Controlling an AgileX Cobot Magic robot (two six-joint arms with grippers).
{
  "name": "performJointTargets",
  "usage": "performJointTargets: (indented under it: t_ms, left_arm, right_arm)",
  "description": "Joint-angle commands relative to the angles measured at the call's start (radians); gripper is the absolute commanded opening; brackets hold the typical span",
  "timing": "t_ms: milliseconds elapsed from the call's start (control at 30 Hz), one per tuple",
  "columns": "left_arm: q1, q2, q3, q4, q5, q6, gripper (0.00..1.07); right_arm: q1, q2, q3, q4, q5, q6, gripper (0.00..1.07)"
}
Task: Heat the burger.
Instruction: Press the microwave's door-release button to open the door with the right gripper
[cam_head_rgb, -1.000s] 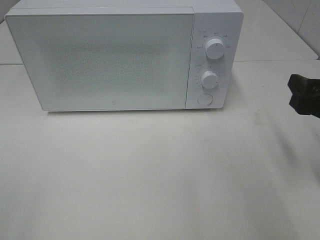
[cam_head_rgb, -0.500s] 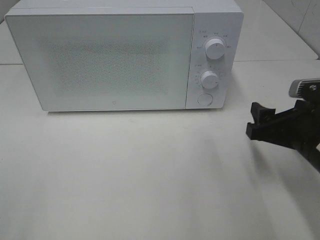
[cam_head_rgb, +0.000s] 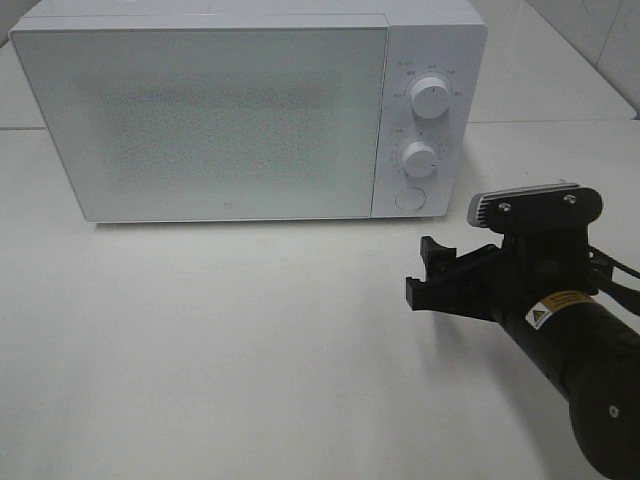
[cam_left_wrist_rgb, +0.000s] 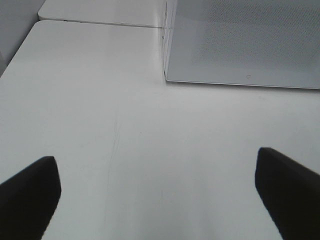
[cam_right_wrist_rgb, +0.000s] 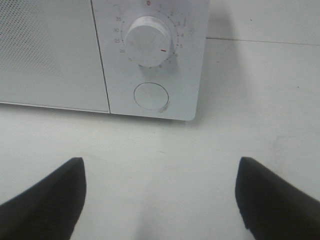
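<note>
The burger is out of view in every frame. The white microwave (cam_head_rgb: 220, 120) stands at the back of the table with its door shut. My right gripper (cam_head_rgb: 420, 275) is open and empty, low over the table in front of and a little right of the microwave's control panel. In the right wrist view the gripper (cam_right_wrist_rgb: 157, 200) faces the round door button (cam_right_wrist_rgb: 150, 96) and the lower knob (cam_right_wrist_rgb: 146, 34). My left gripper (cam_left_wrist_rgb: 160, 195) is open and empty over bare table, facing the microwave's front left corner (cam_left_wrist_rgb: 240, 40); it does not show in the exterior view.
The control panel has an upper knob (cam_head_rgb: 430, 97), a lower knob (cam_head_rgb: 419, 158) and a round button (cam_head_rgb: 409, 198). The white table (cam_head_rgb: 200, 340) stretches in front of the microwave. A tiled wall (cam_head_rgb: 590, 30) rises at the back right.
My right arm has come in from the right edge, moving left and down over the table toward the microwave's control panel. The microwave has not changed.
</note>
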Motion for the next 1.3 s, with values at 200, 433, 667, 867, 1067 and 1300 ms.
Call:
performJointTargets:
  t_ms: [200, 433, 667, 867, 1067, 1300]
  left_arm:
    - [0.003, -0.017, 0.000, -0.004, -0.011, -0.003, 1.00]
    - [0.003, -0.017, 0.000, -0.004, -0.011, -0.003, 1.00]
    - [0.003, -0.017, 0.000, -0.004, -0.011, -0.003, 1.00]
    - [0.003, -0.017, 0.000, -0.004, -0.011, -0.003, 1.00]
    - [0.003, -0.017, 0.000, -0.004, -0.011, -0.003, 1.00]
    - [0.003, -0.017, 0.000, -0.004, -0.011, -0.003, 1.00]
  right_arm:
    - [0.027, 0.006, -0.039, 0.043, -0.095, -0.065, 0.75]
    - [0.027, 0.006, -0.039, 0.051, -0.114, 0.056, 0.75]
    - [0.027, 0.006, -0.039, 0.067, -0.122, 0.448, 0.72]
    - [0.027, 0.006, -0.039, 0.107, -0.123, 0.712, 0.65]
    - [0.027, 0.006, -0.039, 0.172, -0.116, 1.173, 0.44]
    - [0.027, 0.006, -0.040, 0.178, -0.098, 1.432, 0.02]
